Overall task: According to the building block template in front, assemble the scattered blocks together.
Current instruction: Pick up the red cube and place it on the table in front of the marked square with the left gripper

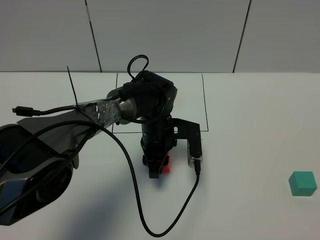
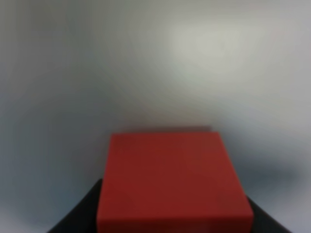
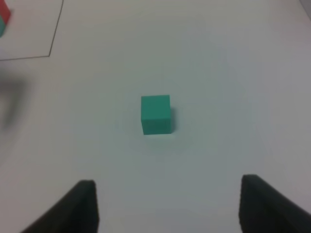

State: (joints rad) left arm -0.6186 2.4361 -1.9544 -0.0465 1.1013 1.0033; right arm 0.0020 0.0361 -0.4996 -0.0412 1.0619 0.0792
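My left gripper [image 1: 158, 169] reaches to the middle of the table and is shut on the red scattered cube [image 1: 166, 164]. The cube fills the left wrist view [image 2: 170, 179] between the dark fingers [image 2: 77, 218]. The teal-green scattered cube [image 1: 303, 183] sits alone at the far right, well apart from the red one. In the right wrist view it [image 3: 156, 114] lies ahead of my open, empty right gripper [image 3: 177, 208]. The template is hidden behind the left arm in the high view. Only a red-and-teal sliver of it [image 3: 3, 19] shows, at the edge of the right wrist view.
A thin black drawn rectangle [image 1: 205, 100] lies behind the left arm; one of its corners [image 3: 51, 55] shows in the right wrist view. A black cable [image 1: 135, 190] loops from the left arm across the front of the table. The right arm is out of the high view.
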